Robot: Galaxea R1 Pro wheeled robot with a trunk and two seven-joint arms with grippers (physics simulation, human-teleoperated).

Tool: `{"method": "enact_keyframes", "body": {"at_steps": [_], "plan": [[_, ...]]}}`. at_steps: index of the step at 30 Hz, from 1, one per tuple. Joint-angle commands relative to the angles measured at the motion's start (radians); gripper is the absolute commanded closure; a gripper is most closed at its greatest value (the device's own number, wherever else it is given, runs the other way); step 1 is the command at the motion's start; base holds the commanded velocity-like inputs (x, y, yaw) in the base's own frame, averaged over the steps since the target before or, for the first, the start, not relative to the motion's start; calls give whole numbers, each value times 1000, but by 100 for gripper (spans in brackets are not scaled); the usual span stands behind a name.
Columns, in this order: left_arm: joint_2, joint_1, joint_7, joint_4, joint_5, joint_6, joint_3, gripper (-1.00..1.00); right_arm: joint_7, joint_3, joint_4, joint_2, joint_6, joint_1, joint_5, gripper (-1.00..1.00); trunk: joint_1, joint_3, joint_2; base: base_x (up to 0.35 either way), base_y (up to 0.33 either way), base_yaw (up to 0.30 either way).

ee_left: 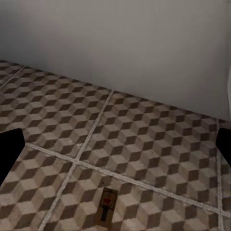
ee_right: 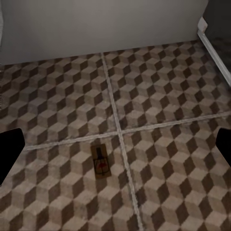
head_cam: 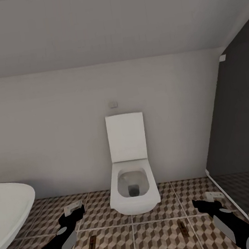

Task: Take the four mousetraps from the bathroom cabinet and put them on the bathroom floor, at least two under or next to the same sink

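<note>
Two mousetraps lie flat on the bathroom floor (head_cam: 133,242) in front of the toilet (head_cam: 133,186): one mousetrap (head_cam: 92,242) near the left pincer (head_cam: 73,211), the other mousetrap (head_cam: 182,227) toward the right pincer (head_cam: 208,201). Both pincers hang above the tiles with nothing between their tips; in each wrist view the dark tips sit at the far edges of the frame, so the jaws look wide. The left wrist view shows its trap (ee_left: 108,204) just past a grout line, the right wrist view shows the other (ee_right: 100,161) lying beside a grout crossing. The sink (head_cam: 10,212) rim sits at the left, a dark panel (head_cam: 239,124) at the right; no wooden cabinet shows here. Since two traps must end up under or right beside one sink, these probably need checking against the vanity's position. If they are to be moved, come straight down, straddle the short sides of the board, and close gently so the thin board does not skid on the tile.
</note>
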Motion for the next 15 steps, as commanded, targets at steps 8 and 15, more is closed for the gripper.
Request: {"method": "enact_keyframes", "body": {"at_steps": [8,15], "plan": [[3,0,4,11,16,3,-7,-100,-5,15,3,-1,3,0,-9,-100,-31,24,56,0,0,0],[-5,0,2,90,23,18,-6,-100,-8,16,52,-3,37,0,-9,-100,-58,46,105,0,0,0]]}}
